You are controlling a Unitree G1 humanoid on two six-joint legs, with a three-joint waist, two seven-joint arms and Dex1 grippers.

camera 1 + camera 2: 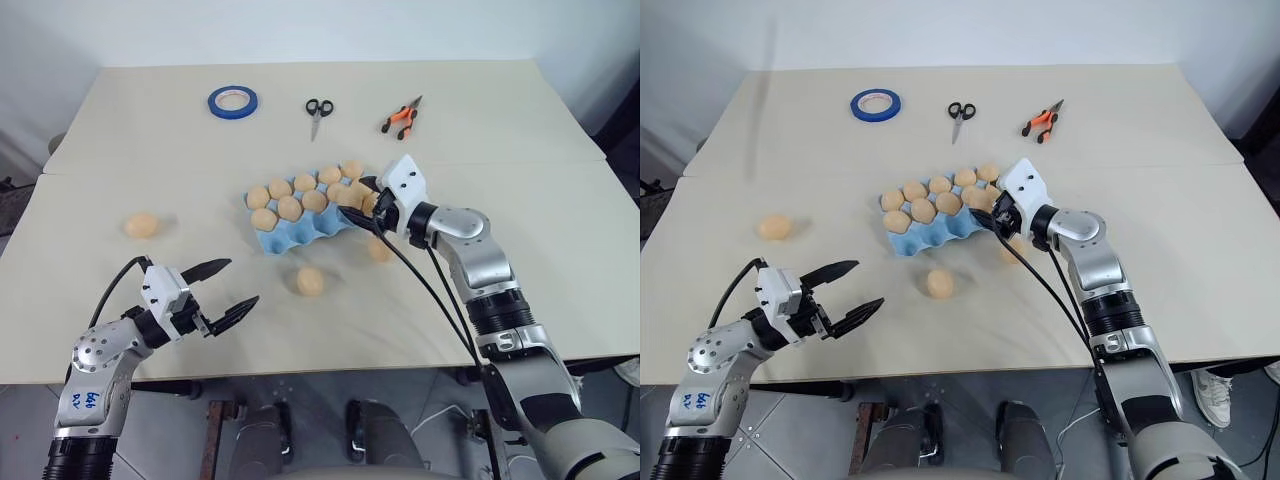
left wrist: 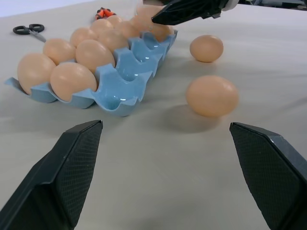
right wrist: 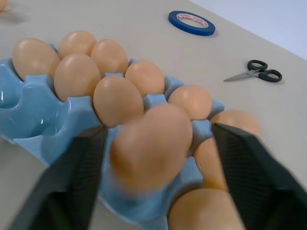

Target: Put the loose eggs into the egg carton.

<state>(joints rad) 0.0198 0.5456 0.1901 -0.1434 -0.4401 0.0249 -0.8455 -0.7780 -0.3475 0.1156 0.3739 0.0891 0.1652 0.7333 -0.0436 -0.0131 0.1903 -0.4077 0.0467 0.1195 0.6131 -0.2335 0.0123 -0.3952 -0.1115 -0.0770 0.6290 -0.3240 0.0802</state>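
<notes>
Closest to the table's front edge, the left gripper (image 1: 222, 290) hangs just above the tabletop with its two black fingers spread wide and nothing between them. Just ahead of it and a little to its right lies a loose egg (image 1: 310, 281) on the bare table (image 1: 520, 110), clear of the fingertips. Another loose egg (image 1: 141, 225) sits off to the left, well apart from everything else. A third egg (image 1: 379, 250) rests beside the near right corner of the egg carton (image 1: 290, 238), partly under the right arm's cables.

The light blue carton lies mid-table, its far cups filled with eggs and its near row mostly bare. The right gripper (image 1: 990, 208) is at the carton's right end, just over the cups; from its wrist, the fingers stand apart on either side of an egg (image 3: 151, 141) over the tray, and whether they touch it is unclear.

Beyond, near the far edge, lie a blue tape roll (image 1: 232, 100), black scissors (image 1: 318, 112) and orange-handled pliers (image 1: 401, 118).
</notes>
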